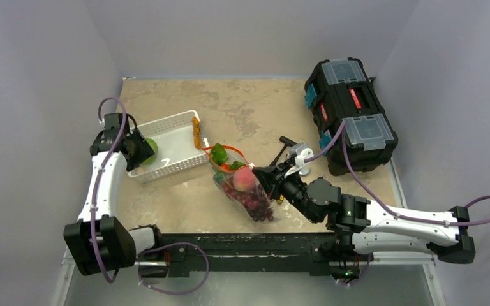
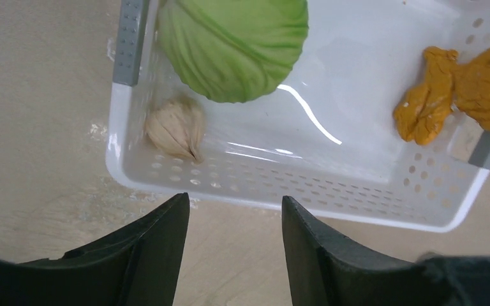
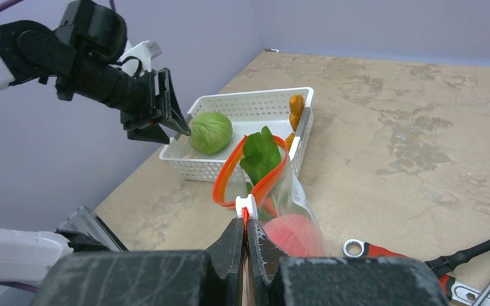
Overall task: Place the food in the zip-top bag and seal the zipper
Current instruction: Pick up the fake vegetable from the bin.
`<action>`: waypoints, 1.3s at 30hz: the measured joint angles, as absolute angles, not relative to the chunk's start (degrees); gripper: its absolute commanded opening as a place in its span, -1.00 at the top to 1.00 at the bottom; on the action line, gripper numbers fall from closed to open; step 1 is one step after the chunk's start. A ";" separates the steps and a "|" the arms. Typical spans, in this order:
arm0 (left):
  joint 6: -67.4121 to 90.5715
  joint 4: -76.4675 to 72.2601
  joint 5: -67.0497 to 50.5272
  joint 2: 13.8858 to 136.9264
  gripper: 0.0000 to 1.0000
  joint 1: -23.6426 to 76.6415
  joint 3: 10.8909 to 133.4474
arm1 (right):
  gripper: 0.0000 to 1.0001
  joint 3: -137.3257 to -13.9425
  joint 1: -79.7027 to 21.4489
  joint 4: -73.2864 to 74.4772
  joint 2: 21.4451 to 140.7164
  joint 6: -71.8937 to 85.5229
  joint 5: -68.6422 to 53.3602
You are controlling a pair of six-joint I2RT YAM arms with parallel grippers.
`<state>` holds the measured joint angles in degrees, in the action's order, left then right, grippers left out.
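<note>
The clear zip-top bag [image 1: 249, 194] lies mid-table with its mouth held up. Inside it are a pink peach [image 3: 293, 233], dark red grapes [image 1: 253, 203] and leafy greens [image 3: 260, 155]. Its red-orange zipper [image 3: 226, 172] forms an open loop. My right gripper [image 3: 247, 220] is shut on the zipper strip just behind the white slider [image 3: 247, 205]. My left gripper [image 2: 235, 204] hangs open and empty over the table, just outside the white basket [image 2: 281, 197]. In the basket lie a green cabbage [image 2: 233, 44], a beige bulb [image 2: 177, 126] and an orange piece [image 2: 459, 89].
A black toolbox [image 1: 351, 111] stands at the back right. A red-handled wrench [image 3: 383, 250] and a black screwdriver [image 3: 472, 248] lie on the table right of the bag. Grey walls close in the table on the left, back and right.
</note>
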<state>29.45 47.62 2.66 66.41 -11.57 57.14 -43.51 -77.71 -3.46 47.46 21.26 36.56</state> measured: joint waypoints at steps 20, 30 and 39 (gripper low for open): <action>25.30 45.58 17.65 87.15 -0.01 -8.60 61.30 | 1.00 -43.35 -77.71 -3.49 47.11 19.14 38.09; 25.39 45.39 17.41 93.10 -0.22 -8.60 61.17 | 1.00 -43.35 -77.71 -3.44 46.48 18.55 39.46; 25.96 45.34 16.23 94.19 0.12 -8.56 61.01 | 1.00 -43.35 -77.71 -3.42 45.60 18.33 39.94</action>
<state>25.96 45.34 16.23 94.19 -8.56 61.01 -43.35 -77.71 -3.42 45.60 18.33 39.94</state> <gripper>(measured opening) 0.515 0.005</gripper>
